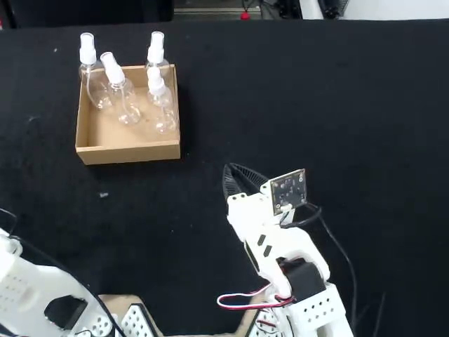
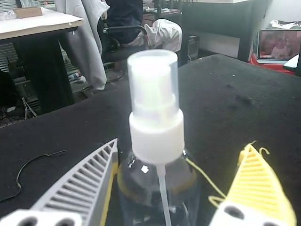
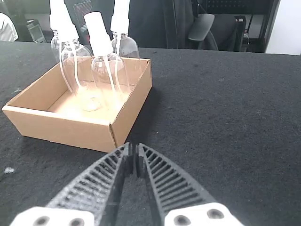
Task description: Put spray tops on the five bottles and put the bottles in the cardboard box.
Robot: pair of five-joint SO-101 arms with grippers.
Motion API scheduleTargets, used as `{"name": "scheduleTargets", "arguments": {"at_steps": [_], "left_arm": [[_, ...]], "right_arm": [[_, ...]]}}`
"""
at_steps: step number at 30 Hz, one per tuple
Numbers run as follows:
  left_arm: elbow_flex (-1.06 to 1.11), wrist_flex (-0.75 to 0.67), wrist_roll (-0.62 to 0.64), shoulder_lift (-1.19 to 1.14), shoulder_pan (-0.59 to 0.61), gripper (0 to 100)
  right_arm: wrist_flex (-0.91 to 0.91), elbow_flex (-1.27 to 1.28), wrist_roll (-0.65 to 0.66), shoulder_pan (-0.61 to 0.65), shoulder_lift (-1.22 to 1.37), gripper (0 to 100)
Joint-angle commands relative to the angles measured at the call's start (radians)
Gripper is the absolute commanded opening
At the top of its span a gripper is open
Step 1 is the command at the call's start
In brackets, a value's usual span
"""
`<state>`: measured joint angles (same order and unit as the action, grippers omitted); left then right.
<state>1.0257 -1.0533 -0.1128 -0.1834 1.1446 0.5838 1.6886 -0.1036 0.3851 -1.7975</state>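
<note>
A clear bottle (image 2: 157,186) with a white spray top (image 2: 155,108) stands upright between the grey and yellow fingers of my left gripper (image 2: 182,145), which is open around it. The left arm (image 1: 28,288) sits at the table's near left corner. The cardboard box (image 1: 126,152) lies at the far left and holds several clear bottles (image 1: 123,95), all with spray tops on. My right gripper (image 1: 227,169) rests shut with nothing in it over the black table, to the near right of the box. From the right wrist, the box (image 3: 70,128) and its bottles (image 3: 106,70) stand just beyond the shut black gripper (image 3: 132,147).
The black tablecloth (image 1: 337,112) stretches bare to the right of the box. A thin black cable (image 2: 33,162) lies on the cloth near the left gripper. Desks and chairs stand in the room behind the table.
</note>
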Motion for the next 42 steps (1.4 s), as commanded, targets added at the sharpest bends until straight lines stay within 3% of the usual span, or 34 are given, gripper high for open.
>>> {"name": "scheduleTargets", "arguments": {"at_steps": [1, 36, 42], "left_arm": [[-0.007, -0.021, -0.002, 0.006, -0.010, 37], [-0.005, -0.021, -0.006, 0.006, -0.005, 37], [-0.010, -0.021, -0.006, 0.015, -0.004, 17]], "right_arm": [[0.006, -0.004, 0.009, 0.005, -0.085, 1.5], [0.006, -0.004, 0.009, 0.005, -0.085, 1.5], [0.006, -0.004, 0.009, 0.005, -0.085, 1.5]]}}
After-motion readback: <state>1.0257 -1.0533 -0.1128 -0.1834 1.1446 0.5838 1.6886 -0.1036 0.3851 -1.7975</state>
